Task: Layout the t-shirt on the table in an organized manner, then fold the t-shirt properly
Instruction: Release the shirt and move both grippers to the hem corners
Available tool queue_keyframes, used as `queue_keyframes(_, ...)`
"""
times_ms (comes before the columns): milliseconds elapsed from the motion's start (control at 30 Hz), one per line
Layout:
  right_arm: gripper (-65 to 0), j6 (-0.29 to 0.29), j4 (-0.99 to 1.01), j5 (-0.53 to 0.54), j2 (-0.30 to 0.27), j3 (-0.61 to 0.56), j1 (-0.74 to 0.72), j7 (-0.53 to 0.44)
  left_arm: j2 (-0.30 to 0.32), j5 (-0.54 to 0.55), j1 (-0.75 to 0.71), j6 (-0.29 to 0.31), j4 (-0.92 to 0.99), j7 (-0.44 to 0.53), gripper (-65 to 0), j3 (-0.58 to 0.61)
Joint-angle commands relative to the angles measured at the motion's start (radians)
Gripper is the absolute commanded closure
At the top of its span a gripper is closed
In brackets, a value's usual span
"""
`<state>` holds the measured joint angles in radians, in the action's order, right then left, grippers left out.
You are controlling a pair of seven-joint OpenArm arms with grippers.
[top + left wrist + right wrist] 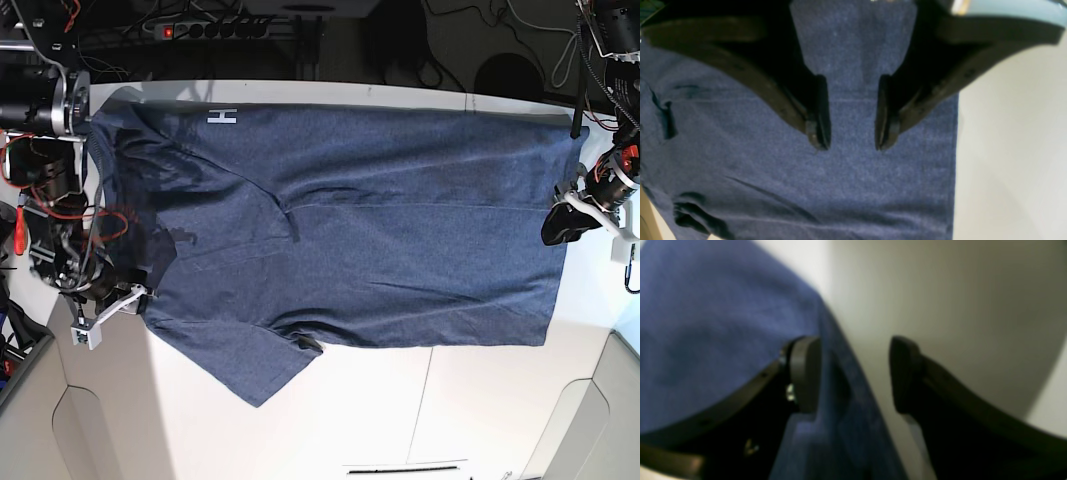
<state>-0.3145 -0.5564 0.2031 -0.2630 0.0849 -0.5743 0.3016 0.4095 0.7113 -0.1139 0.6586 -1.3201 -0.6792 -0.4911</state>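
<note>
Navy cotton fills your view: the t-shirt (pixel 380 230) lies spread on the table (pixel 420 410), long axis left to right, collar end toward your right gripper (pixel 855 373), hem toward your left gripper (pixel 851 125). Both stand parted and empty, each at its shirt edge.

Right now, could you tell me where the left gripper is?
In the base view the left gripper sits at the right edge of the t-shirt, over the fabric.
</note>
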Motion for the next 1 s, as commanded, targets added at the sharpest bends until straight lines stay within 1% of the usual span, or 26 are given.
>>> queue_keyframes(0, -32.5, -0.003, 0.008, -0.023, 0.003, 0.003, -0.032, 0.011, 0.020, 0.018, 0.017, 0.011, -0.015, 0.025, -25.6, -0.006)
queue_keyframes(133, -32.4, -0.003, 0.034, -0.047, 0.035, 0.003, -0.032, 0.008, 0.020, 0.018, 0.020, 0.011, -0.015, 0.026, -25.6, -0.006)
queue_keyframes(167, -31.5, -0.003, 0.033, -0.047, 0.041, 0.003, -0.032, 0.007, 0.020, 0.018, 0.020, 0.011, -0.015, 0.026, -25.6, -0.006)
queue_keyframes(200, -29.1, -0.003, 0.032, -0.047, 0.045, 0.003, -0.032, 0.000, 0.020, 0.018, 0.023, 0.011, -0.015, 0.030, -25.6, -0.006)
queue_keyframes(233, -25.2, -0.003, 0.031, -0.047, 0.050, 0.003, -0.032, -0.013, 0.020, 0.016, 0.026, 0.008, -0.015, 0.034, -25.6, -0.006)
queue_keyframes(300, -14.1, -0.003, 0.031, -0.047, 0.053, 0.003, -0.032, -0.037, 0.021, -0.004, 0.046, -0.018, -0.015, 0.056, -25.6, -0.006)
queue_keyframes(367, -3.9, -0.003, 0.031, -0.047, 0.053, 0.003, -0.032, -0.052, 0.021, -0.053, 0.079, -0.084, -0.015, 0.082, -25.6, -0.006)
queue_keyframes(400, -0.3, -0.003, 0.031, -0.047, 0.053, 0.003, -0.032, -0.064, 0.021, -0.086, 0.098, -0.108, -0.015, 0.109, -25.6, -0.006)
queue_keyframes(467, 0.0, -0.003, 0.031, -0.047, 0.052, 0.003, -0.032, -0.067, 0.023, -0.150, 0.134, -0.152, -0.014, 0.179, -25.6, -0.006)
queue_keyframes(533, 0.0, -0.003, 0.031, -0.047, 0.053, 0.003, -0.032, -0.066, 0.025, -0.188, 0.177, -0.193, -0.004, 0.220, -25.6, -0.006)
queue_keyframes(633, 0.0, -0.003, 0.031, -0.047, 0.053, 0.003, -0.032, -0.066, 0.035, -0.196, 0.267, -0.239, 0.071, 0.219, -25.6, 0.011)
queue_keyframes(700, 0.0, -0.004, 0.031, -0.047, 0.053, 0.003, -0.032, -0.066, 0.054, -0.196, 0.344, -0.260, 0.183, 0.219, -25.6, 0.037)
queue_keyframes(800, 0.0, -0.004, 0.031, -0.047, 0.053, 0.003, -0.032, -0.066, 0.082, -0.190, 0.474, -0.261, 0.401, 0.220, -25.6, 0.054)
queue_keyframes(933, 0.0, -0.004, 0.031, -0.047, 0.053, 0.003, -0.032, -0.066, 0.109, -0.134, 0.631, -0.219, 0.687, 0.226, -25.5, 0.053)
queue_keyframes(967, 0.0, -0.004, 0.031, -0.046, 0.053, 0.003, -0.032, -0.066, 0.114, -0.126, 0.661, -0.217, 0.745, 0.231, -25.4, 0.053)
